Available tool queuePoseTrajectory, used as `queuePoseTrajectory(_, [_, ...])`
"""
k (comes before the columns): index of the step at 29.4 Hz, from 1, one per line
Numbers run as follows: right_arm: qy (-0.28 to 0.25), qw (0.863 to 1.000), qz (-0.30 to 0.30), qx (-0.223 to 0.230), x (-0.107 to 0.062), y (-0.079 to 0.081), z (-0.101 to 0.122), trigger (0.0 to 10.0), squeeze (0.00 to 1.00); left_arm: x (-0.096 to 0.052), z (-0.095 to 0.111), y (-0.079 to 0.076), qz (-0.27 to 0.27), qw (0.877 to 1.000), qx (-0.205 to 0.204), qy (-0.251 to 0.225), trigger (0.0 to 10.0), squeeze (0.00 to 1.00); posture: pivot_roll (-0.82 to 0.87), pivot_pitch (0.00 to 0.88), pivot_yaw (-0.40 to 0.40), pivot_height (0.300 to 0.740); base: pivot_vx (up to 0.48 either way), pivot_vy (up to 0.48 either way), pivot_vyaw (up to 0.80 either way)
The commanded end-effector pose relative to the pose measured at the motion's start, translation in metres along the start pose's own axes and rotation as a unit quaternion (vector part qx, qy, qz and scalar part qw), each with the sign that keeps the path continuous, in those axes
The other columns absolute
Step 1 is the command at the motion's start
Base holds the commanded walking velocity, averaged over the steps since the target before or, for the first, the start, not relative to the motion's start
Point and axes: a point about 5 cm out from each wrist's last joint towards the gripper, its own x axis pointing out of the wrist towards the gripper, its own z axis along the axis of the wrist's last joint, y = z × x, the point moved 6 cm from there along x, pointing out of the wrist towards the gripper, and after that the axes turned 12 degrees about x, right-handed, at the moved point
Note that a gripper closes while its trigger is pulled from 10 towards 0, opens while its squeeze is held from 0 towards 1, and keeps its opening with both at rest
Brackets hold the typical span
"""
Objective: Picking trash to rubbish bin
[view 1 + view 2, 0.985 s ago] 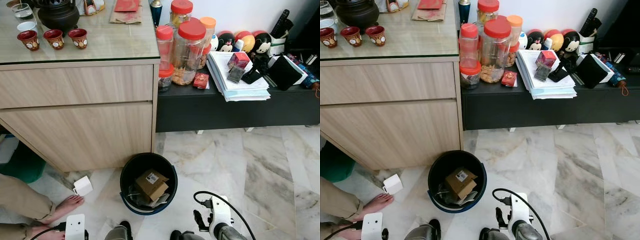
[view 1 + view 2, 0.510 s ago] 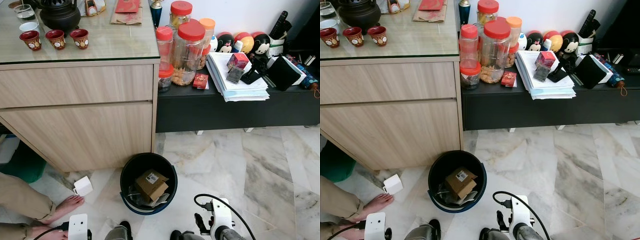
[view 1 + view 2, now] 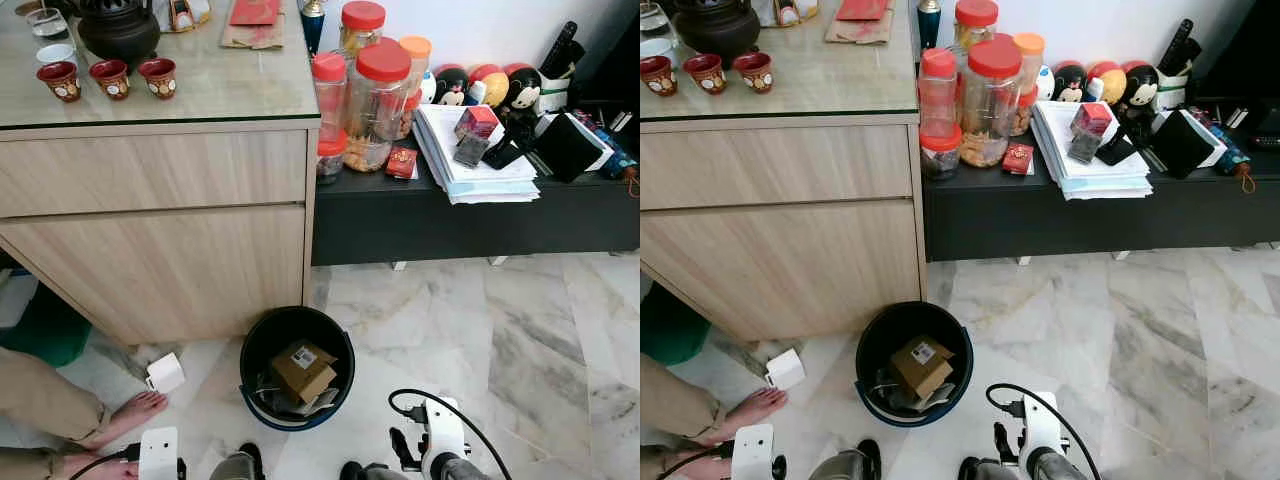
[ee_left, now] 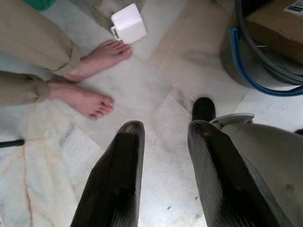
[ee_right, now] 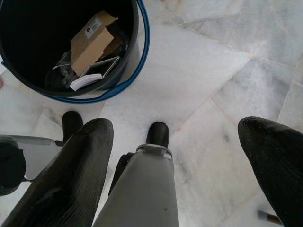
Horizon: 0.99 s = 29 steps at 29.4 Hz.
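Note:
A black rubbish bin with a blue rim (image 3: 252, 398) stands on the marble floor in front of the wooden cabinet. Inside it lie a cardboard box (image 3: 304, 368) and some scraps of paper. A small white box (image 3: 166, 372) lies on the floor left of the bin, close to the cabinet's corner. My left gripper (image 4: 163, 130) hangs low over the floor, open, with nothing between its fingers. My right gripper (image 5: 175, 122) is open wide above the floor, on the near side of the bin (image 5: 137, 56), and is also empty.
A person's bare feet (image 4: 102, 56) rest on the floor just left of my left arm (image 3: 158, 452). A low black shelf (image 3: 470, 215) with jars, papers and toys runs along the wall. My own black feet (image 5: 157, 133) stand near the bin. Marble floor (image 3: 500, 330) extends to the right.

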Motion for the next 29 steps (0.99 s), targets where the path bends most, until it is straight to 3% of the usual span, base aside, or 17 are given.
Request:
queuePoseTrajectory(1, [0.014, 1.000, -0.008, 0.004, -0.0026, -0.0064, -0.0109, 10.0, 0.00, -0.0039, -0.0123, -0.0022, -0.006, 1.000, 0.002, 0.014, 10.0, 0.00, 0.10, 0.171, -0.064, 0.740, -0.247, 0.000, 0.00])
queuePoseTrajectory(25, [0.014, 1.000, -0.009, 0.003, -0.0027, -0.0080, -0.0102, 10.0, 0.00, -0.0027, -0.0095, -0.0027, -0.010, 1.000, 0.010, 0.012, 10.0, 0.00, 0.10, 0.126, -0.060, 0.740, -0.246, 0.000, 0.00])
queuePoseTrajectory(29, [0.014, 1.000, -0.009, 0.004, -0.0029, -0.0085, -0.0105, 10.0, 0.00, -0.0028, -0.0103, -0.0035, -0.011, 1.000, 0.014, 0.014, 10.0, 0.00, 0.10, 0.123, -0.061, 0.740, 0.000, 0.000, 0.00])
